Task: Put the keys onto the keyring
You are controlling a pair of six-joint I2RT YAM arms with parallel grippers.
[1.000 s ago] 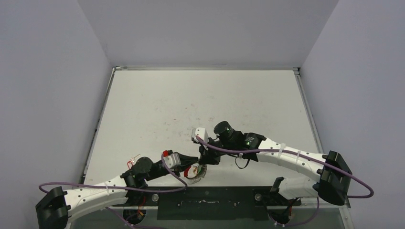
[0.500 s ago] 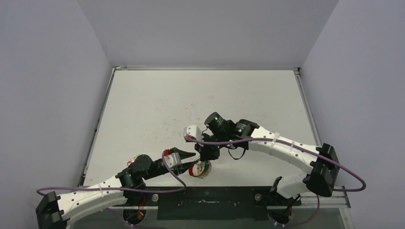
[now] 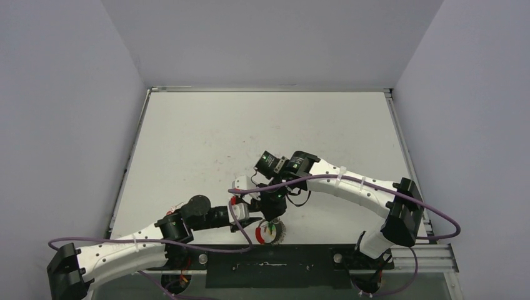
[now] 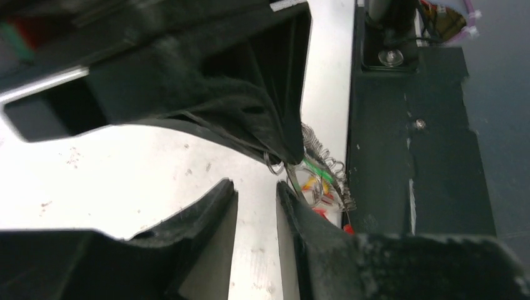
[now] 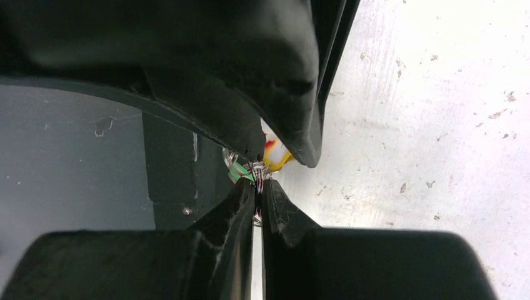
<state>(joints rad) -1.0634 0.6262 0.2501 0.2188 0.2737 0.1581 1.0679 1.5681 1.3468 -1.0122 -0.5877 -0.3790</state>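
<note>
**Pinch at the near edge**

I see the keyring (image 3: 272,232) at the near edge of the table (image 3: 250,137), with the keys (image 4: 312,182) and their green, yellow and red tags bunched against it. My right gripper (image 5: 258,199) is pinched onto its thin wire. My left gripper (image 4: 256,203) sits just beside, fingers apart, gripping nothing.

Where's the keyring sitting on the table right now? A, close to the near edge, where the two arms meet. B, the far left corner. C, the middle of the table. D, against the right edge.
A: the keyring lies by the near edge of the table, where both arms converge.
</note>
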